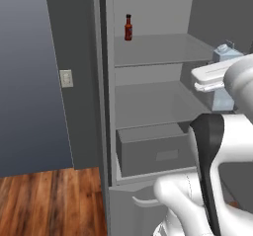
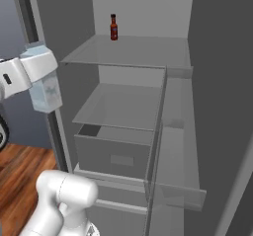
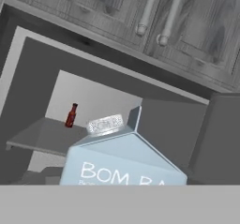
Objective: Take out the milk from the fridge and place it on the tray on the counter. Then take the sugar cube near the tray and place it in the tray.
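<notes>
Evidently the milk [image 2: 45, 89] hangs upright at the gripper [image 2: 37, 67], apparently clamped by its upper part, so jaws closed on it; the fingers themselves are hidden. It sits clear of the fridge [image 2: 138, 52] shelves. Red bottle [image 2: 113, 27] stands well beyond the jaws.

We see the fridge [image 2: 207, 82] open before us. A bottle [image 2: 113, 27] stands at the back of its top shelf [image 2: 133, 52]; a second shelf [image 2: 123, 106] sits below, a drawer box [image 2: 113, 153] under that. The milk [image 2: 45, 92] is outside, left of the shelves, in front of the fridge's edge. Cabinet doors [image 3: 187, 21] hang above the fridge.
</notes>
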Controlling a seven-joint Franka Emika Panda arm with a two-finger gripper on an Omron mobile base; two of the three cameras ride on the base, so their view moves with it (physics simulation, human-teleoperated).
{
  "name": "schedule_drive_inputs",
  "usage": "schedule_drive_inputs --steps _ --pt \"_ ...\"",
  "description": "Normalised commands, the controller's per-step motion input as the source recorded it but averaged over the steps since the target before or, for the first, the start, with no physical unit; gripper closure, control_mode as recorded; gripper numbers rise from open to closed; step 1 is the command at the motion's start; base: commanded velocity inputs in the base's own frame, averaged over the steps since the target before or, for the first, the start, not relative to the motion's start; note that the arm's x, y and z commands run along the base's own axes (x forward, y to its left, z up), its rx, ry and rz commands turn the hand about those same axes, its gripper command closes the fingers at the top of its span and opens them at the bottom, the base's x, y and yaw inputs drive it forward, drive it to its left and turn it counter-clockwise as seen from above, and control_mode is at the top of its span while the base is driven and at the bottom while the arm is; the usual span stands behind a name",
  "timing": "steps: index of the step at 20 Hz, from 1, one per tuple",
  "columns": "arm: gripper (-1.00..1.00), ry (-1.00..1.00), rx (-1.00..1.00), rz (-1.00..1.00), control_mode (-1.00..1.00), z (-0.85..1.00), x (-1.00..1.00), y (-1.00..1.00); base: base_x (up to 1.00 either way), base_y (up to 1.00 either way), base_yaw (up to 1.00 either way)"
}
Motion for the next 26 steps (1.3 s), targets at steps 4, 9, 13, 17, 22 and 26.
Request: schedule_drive_inputs --steps 4,9,13,17,22,26 --pt "1.00 0.02 0.00 0.01 -1.00 -0.35 0.00 0.00 0.00 0.00 0.00" --pt "1.00 0.04 0.00 0.04 -1.00 -0.29 -0.01 -0.03 0.00 0.00 0.00" --pt "1.00 0.01 0.00 0.02 -1.00 -0.10 -0.33 -0.01 0.00 0.00 0.00" --pt "1.00 0.06 -0.01 0.00 1.00 -0.14 -0.18 0.00 -0.71 0.06 0.02" --pt "1.00 0.00 0.00 0.00 1.00 0.00 0.00 0.00 -1.00 0.20 0.17" --pt "1.00 0.00 0.00 0.00 1.00 0.00 0.00 0.00 -1.00 0.42 0.19"
